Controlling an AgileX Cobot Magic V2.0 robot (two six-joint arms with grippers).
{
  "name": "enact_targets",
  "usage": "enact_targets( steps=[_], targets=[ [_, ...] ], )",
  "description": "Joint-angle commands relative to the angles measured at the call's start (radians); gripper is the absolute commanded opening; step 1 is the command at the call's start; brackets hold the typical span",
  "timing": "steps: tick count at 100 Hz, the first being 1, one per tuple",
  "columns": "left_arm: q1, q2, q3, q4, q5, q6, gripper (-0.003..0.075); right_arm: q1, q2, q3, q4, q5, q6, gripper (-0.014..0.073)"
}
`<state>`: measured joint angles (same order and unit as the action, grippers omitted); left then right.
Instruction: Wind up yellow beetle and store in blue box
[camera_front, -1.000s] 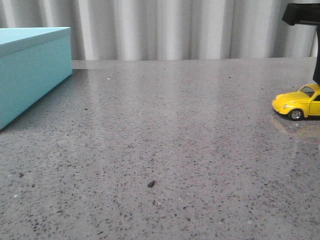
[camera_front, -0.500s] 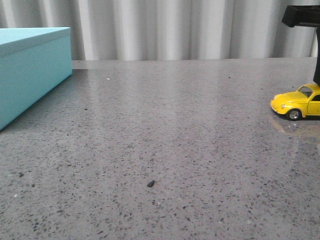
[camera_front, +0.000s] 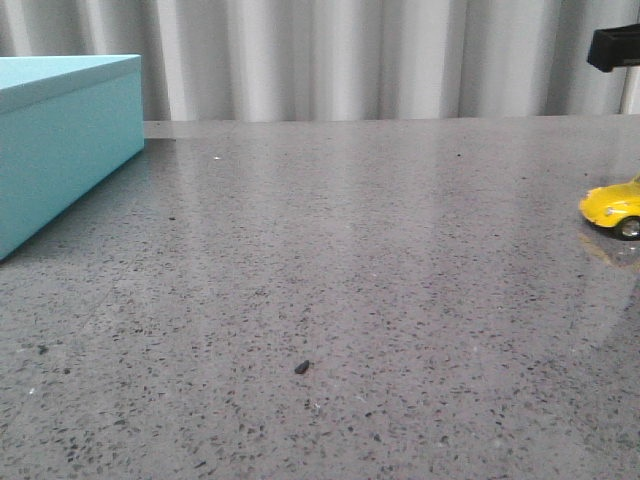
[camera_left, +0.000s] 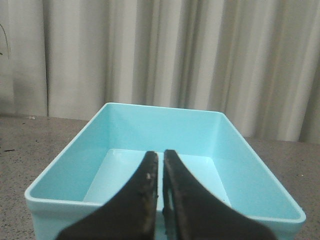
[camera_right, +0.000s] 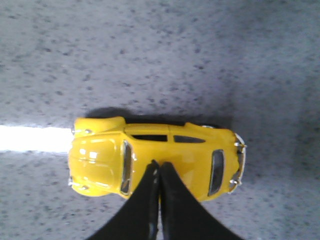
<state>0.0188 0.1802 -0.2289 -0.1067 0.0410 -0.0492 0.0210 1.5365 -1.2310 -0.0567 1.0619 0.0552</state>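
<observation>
With fingers pressed together and gripping nothing, the right gripper (camera_right: 159, 167) bears on the roof of the small glossy yellow beetle (camera_right: 155, 157) standing on the speckled grey table (camera_front: 330, 270), apparently to wind it, while the left gripper (camera_left: 160, 165), likewise closed and empty, waits over the open turquoise-blue box (camera_left: 165, 150).

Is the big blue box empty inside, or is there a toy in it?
Empty, as far as shown. The left wrist view looks into the open blue box: bare floor and walls, though the fingers hide a strip of the floor.

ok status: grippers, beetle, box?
Both grippers shut, left over open blue box, right pressing yellow beetle roof. Beetle on table, far right. Path clear.
</observation>
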Motion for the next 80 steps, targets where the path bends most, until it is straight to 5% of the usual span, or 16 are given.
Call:
enact_targets(
  steps=[1, 25, 80],
  targets=[
    [-0.006, 0.017, -0.035, -0.002, -0.085, -0.011, -0.0021, -0.006, 0.0, -0.009, -0.096, -0.011, 0.028, -0.0041],
    [-0.006, 0.017, -0.035, -0.002, -0.085, -0.011, -0.0021, -0.009, 0.0, -0.009, -0.227, 0.012, 0.094, -0.0041],
    [-0.006, 0.017, -0.035, -0.002, -0.085, -0.011, -0.0021, -0.071, -0.143, -0.013, -0.183, -0.038, 0.126, -0.0041]
  ],
)
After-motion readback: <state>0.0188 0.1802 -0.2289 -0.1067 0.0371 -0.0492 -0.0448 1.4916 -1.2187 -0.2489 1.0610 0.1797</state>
